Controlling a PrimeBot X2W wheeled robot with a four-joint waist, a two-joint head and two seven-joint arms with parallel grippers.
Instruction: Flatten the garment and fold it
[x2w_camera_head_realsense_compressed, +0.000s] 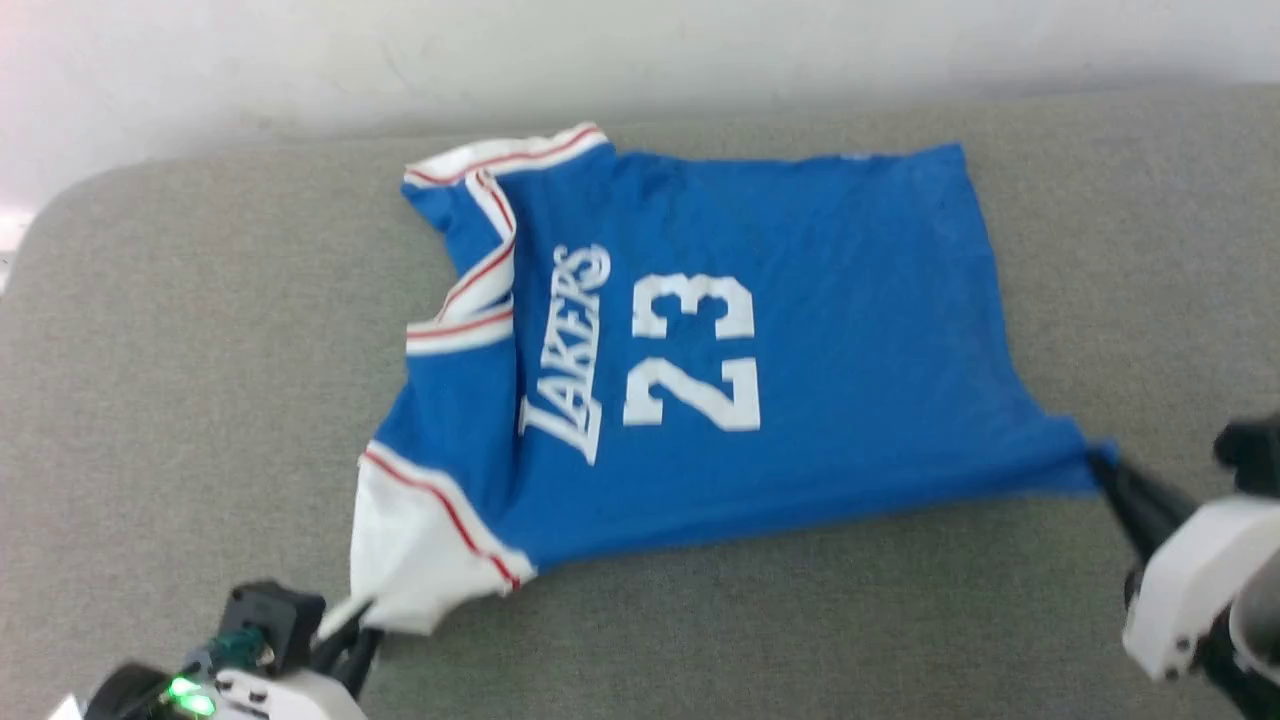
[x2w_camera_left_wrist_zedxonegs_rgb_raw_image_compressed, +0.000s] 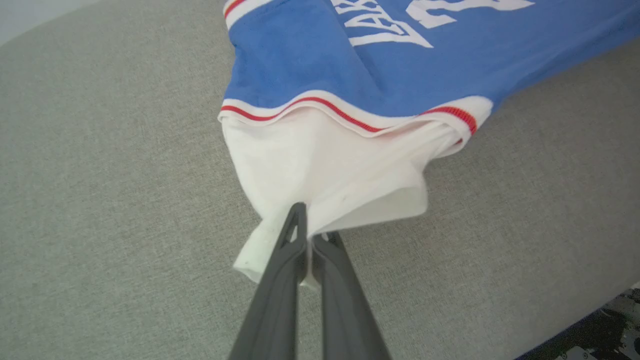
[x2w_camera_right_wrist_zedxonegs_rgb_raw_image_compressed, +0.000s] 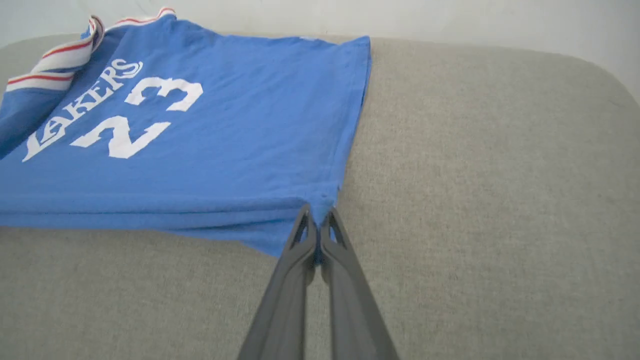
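Note:
The garment (x2w_camera_head_realsense_compressed: 780, 340) is a royal-blue jersey with white lettering, the number 23, white sleeves and red-and-white trim, spread sideways on a grey padded surface (x2w_camera_head_realsense_compressed: 200, 400), collar to the left. My left gripper (x2w_camera_head_realsense_compressed: 345, 620) is shut on the edge of the near white sleeve (x2w_camera_left_wrist_zedxonegs_rgb_raw_image_compressed: 325, 170), which is drawn toward the lower left; the left wrist view shows its fingers (x2w_camera_left_wrist_zedxonegs_rgb_raw_image_compressed: 310, 235) pinching the sleeve hem. My right gripper (x2w_camera_head_realsense_compressed: 1100, 462) is shut on the near hem corner (x2w_camera_right_wrist_zedxonegs_rgb_raw_image_compressed: 280, 235) of the garment (x2w_camera_right_wrist_zedxonegs_rgb_raw_image_compressed: 225, 140), pulling it into a point at the right.
A pale wall (x2w_camera_head_realsense_compressed: 640, 50) rises behind the grey surface's far edge. The surface's rounded corner shows at far left (x2w_camera_head_realsense_compressed: 60, 210). Bare grey cloth lies in front of the garment (x2w_camera_head_realsense_compressed: 750, 640) and to its right (x2w_camera_head_realsense_compressed: 1130, 280).

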